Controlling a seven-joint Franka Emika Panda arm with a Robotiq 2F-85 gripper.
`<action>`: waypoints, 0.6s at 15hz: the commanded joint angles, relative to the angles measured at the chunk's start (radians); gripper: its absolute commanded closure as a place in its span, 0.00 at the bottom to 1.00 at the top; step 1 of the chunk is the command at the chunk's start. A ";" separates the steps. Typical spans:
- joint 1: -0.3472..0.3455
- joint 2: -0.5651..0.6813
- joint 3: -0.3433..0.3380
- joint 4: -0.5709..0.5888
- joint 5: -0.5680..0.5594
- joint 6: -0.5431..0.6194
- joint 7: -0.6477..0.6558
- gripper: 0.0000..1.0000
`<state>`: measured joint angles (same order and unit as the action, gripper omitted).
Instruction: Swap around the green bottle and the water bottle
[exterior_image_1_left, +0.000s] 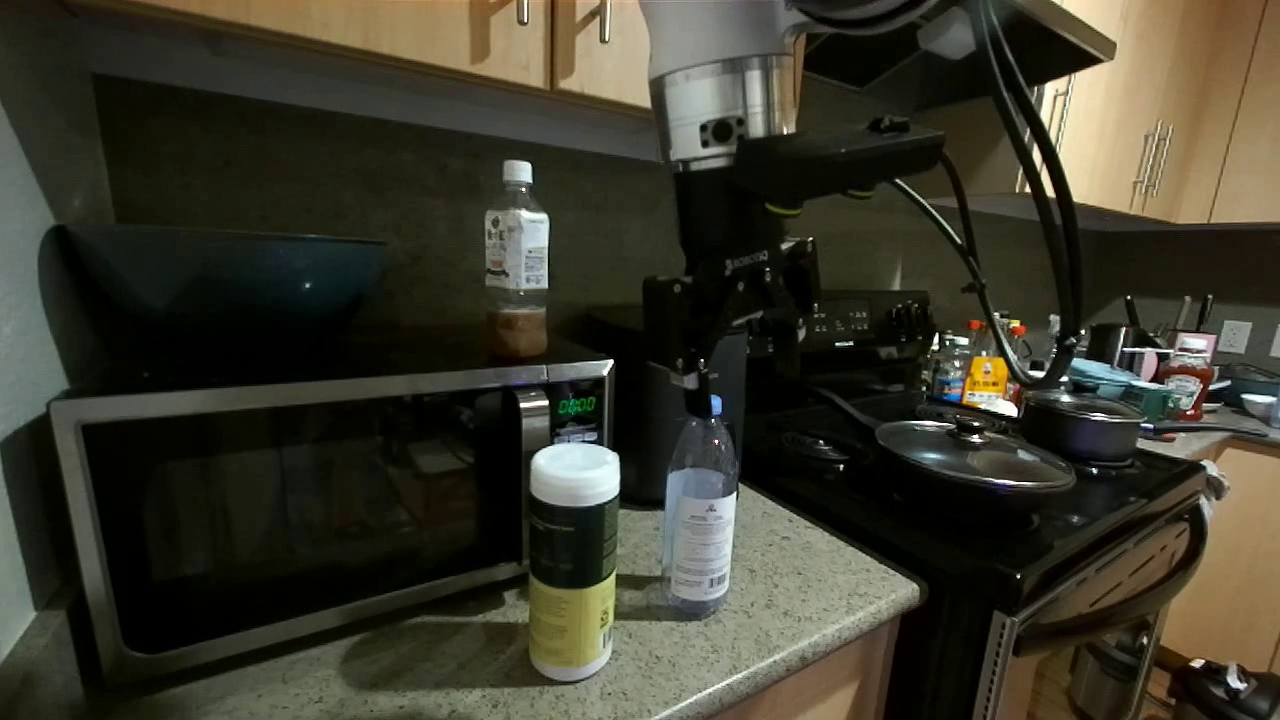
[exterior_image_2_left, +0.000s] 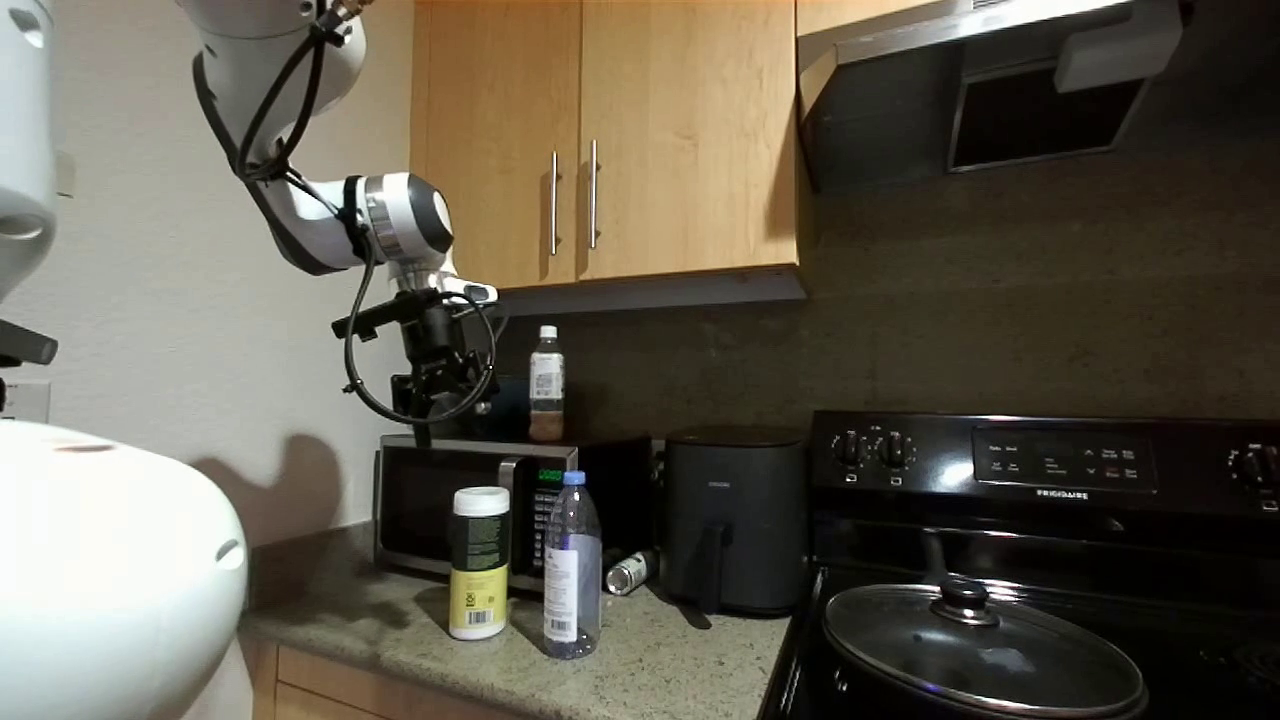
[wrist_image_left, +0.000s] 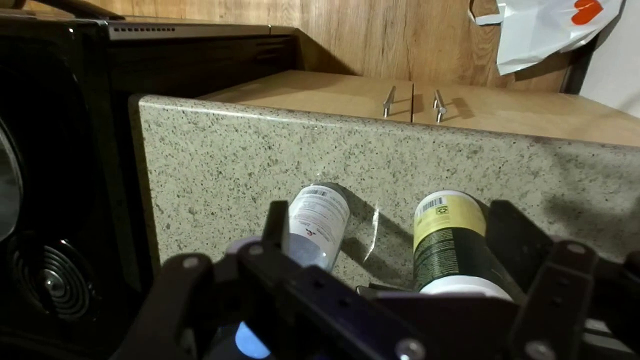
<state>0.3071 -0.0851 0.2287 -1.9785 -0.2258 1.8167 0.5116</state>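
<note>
Wrist view puts the pincer (wrist_image_left: 392, 222) nearest: its jaws stand wide apart, clamped on nothing, and it hangs higher than both bottles, touching neither. Beyond it come the green bottle (wrist_image_left: 445, 235) and, near it with a gap between, the water bottle (wrist_image_left: 320, 220), partly hidden by one side of the pincer. Both stand on the countertop (wrist_image_left: 215, 165).

The step in hand is probably the approach to a grasp; which bottle is meant I cannot tell. To do it well, centre over the chosen cap, then come straight down, so that neither side of the pincer knocks the neighbour. The green bottle is stout and will want nearly the full opening; the water bottle looks thin-walled, so a gentle squeeze around its label should do. Since each must take the other's place, one will have to be set aside elsewhere on the countertop first.

Both bottles are upright, caps pointing up, long axes vertical; their slant in the wrist view seems only perspective.

Farther back, in both exterior views, is the microwave (exterior_image_1_left: 300, 530), with the green bottle in front of it and a white-capped bottle (exterior_image_1_left: 518, 250) upright on top. Behind the water bottle, in an exterior view, a can (exterior_image_2_left: 632, 572) lies on its side next to the black air fryer (exterior_image_2_left: 735, 500).
</note>
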 joint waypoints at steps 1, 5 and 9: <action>-0.063 0.010 -0.013 -0.029 0.040 0.043 0.011 0.00; -0.110 0.034 -0.045 -0.043 0.069 0.070 0.015 0.00; -0.131 0.063 -0.064 -0.033 0.071 0.096 0.018 0.00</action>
<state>0.1929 -0.0302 0.1661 -2.0038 -0.1768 1.8734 0.5116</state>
